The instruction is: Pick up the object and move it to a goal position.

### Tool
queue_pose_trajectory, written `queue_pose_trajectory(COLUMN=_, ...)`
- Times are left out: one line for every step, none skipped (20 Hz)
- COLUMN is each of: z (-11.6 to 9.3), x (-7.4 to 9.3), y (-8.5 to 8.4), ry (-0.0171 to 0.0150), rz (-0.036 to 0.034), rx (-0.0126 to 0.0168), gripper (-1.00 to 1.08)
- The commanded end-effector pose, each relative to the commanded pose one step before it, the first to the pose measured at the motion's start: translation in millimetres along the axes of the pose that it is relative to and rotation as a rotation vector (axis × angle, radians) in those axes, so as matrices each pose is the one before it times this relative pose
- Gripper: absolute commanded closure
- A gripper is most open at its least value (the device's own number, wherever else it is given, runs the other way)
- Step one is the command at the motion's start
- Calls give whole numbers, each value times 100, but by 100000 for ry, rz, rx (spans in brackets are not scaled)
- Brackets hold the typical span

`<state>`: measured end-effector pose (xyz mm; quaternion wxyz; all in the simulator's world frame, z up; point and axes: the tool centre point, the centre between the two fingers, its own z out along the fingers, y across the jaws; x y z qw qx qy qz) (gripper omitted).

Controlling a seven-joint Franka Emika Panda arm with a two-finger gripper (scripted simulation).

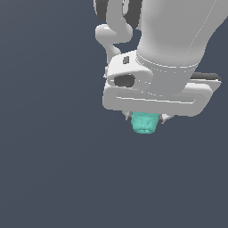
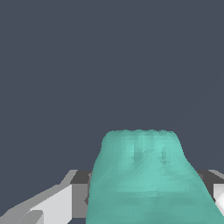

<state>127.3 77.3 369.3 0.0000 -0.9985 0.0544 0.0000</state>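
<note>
carry it smoothly and keep the squeeze steady, since the bumpy teal object [image 1: 144,123] looks easy to let slip. it sits directly under the gripper [image 1: 146,118], pinched between the fingers and hanging below the white hand. the arm reaches down from above, wrist pointing downward.

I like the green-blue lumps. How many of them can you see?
1. The teal lump sits under the white gripper, between its fingers. The wrist view shows the same one up close. The arm may hide others.
</note>
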Motion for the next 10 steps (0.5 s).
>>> queue_pose_trajectory(z=-274, x=184, y=-31, ry=0, rz=-4, rx=-1, gripper=108)
queue_pose_trajectory(z=-69, x=53, y=-9, ry=0, rz=0, rx=0, gripper=108)
queue_pose_trajectory(z=-58, x=45, y=-8, ry=0, rz=0, rx=0, gripper=108)
queue_pose_trajectory(z=-48, x=39, y=-7, ry=0, rz=0, rx=0, gripper=108)
queue_pose_trajectory(z=-39, x=32, y=-6, ry=0, rz=0, rx=0, gripper=108)
queue_pose_trajectory(z=-30, x=26, y=-5, ry=0, rz=0, rx=0, gripper=108)
queue_pose_trajectory(z=-23, x=20, y=-4, ry=0, rz=0, rx=0, gripper=108)
queue_pose_trajectory(z=-16, x=14, y=-3, ry=0, rz=0, rx=0, gripper=108)
queue_pose_trajectory(z=-9, x=9, y=-2, ry=0, rz=0, rx=0, gripper=108)
queue_pose_trajectory(z=-3, x=3, y=-1, ry=0, rz=0, rx=0, gripper=108)
